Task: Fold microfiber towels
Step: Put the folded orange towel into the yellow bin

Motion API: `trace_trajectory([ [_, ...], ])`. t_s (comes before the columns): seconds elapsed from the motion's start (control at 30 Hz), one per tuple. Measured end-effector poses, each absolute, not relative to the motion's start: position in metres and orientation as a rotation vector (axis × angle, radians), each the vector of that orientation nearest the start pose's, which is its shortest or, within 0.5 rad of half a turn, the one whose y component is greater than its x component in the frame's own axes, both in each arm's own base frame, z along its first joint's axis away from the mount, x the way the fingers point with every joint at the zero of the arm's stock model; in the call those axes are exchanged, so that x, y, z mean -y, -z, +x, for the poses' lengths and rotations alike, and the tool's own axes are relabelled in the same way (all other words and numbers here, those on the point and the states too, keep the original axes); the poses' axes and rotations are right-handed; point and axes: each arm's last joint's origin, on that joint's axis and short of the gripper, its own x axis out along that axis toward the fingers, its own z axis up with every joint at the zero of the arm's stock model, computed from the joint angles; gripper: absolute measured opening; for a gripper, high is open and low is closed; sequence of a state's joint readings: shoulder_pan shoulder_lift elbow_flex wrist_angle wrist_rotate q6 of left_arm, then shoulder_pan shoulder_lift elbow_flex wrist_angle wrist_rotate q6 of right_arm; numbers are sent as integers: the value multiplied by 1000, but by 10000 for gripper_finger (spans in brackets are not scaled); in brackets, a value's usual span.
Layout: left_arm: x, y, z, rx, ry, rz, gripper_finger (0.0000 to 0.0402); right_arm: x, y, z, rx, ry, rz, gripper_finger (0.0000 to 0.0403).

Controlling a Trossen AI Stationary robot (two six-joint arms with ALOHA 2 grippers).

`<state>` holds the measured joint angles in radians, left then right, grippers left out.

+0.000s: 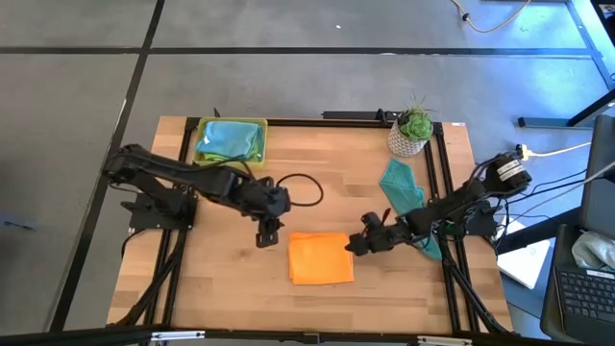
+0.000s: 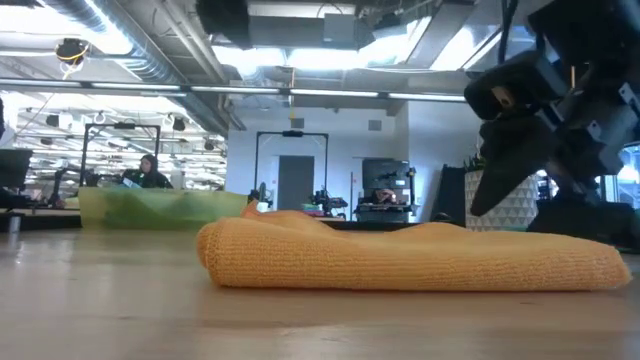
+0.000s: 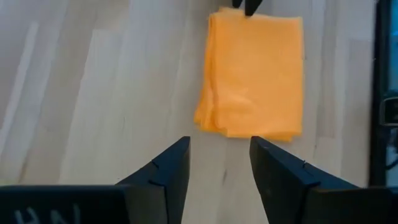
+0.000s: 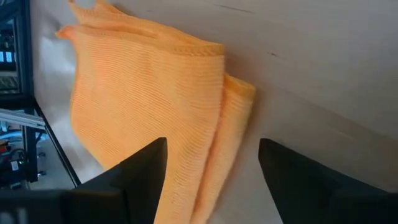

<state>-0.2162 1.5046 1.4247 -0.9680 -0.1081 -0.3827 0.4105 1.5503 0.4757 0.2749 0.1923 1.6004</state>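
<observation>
Folding of the orange towel [image 1: 321, 258] looked finished to me at this point: it lay as a compact layered rectangle on the bare wood near the front middle of the table [image 1: 221, 288], and neither arm had hold of it. Working from the left, my left gripper [image 1: 268, 234] hovered just beside the towel's far-left corner, its fingers [image 3: 163, 174] parted with nothing between them and apart from the cloth. Behind it, the yellow-green tray [image 1: 261, 125] at the back left held folded blue and green towels [image 1: 229, 140]. On the right, my right gripper [image 1: 354, 245] sat close to the orange towel's right edge with its jaws spread wide and empty. Further right, the teal towel [image 1: 400, 186] lay crumpled by the potted plant [image 1: 413, 131]. I judged the next move to be lifting the folded orange towel without letting the layers slip, and carrying it to the tray.
</observation>
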Motion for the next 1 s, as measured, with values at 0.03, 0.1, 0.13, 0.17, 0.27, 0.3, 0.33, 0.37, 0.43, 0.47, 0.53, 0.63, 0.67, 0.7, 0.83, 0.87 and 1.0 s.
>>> trace_trajectory([
  [0.03,64,-325,292,-1024,-104,-192,158,-94,-111,235,-738,434,1270,257],
  [0.1,70,-328,288,-1021,-104,-212,158,-93,-108,241,-750,437,1261,257],
  [0.13,73,-328,286,-1021,-107,-224,158,-92,-107,245,-755,435,1262,257],
  [0.17,76,-328,286,-1021,-109,-236,158,-92,-106,249,-759,430,1259,257],
  [0.27,86,-327,282,-1036,-102,-248,158,-92,-102,265,-778,390,1229,255],
  [0.3,88,-327,281,-1037,-95,-244,158,-92,-101,270,-781,372,1214,253],
  [0.33,90,-327,280,-1038,-91,-236,158,-93,-100,276,-787,355,1193,248],
  [0.37,92,-327,280,-1039,-91,-224,158,-94,-100,280,-791,342,1168,241],
  [0.43,94,-326,278,-1041,-112,-197,158,-96,-100,288,-797,315,1112,221],
  [0.47,93,-325,278,-1039,-137,-180,158,-97,-101,291,-801,300,1078,206],
  [0.53,91,-325,277,-1033,-184,-151,158,-99,-103,296,-801,266,1016,166],
  [0.63,85,-325,278,-1026,-213,-139,158,-101,-107,302,-815,205,921,78],
  [0.67,83,-325,279,-1023,-217,-146,158,-102,-108,304,-819,174,891,44],
  [0.7,81,-325,281,-1019,-213,-158,160,-102,-111,306,-820,138,867,24],
  [0.83,76,-330,291,-959,-117,-202,171,-106,-124,316,-802,17,782,15],
  [0.87,75,-331,294,-938,-86,-214,176,-107,-128,319,-791,-12,757,11],
  [1.0,75,-335,299,-903,-5,-279,199,-111,-161,332,-721,-134,658,8],
])
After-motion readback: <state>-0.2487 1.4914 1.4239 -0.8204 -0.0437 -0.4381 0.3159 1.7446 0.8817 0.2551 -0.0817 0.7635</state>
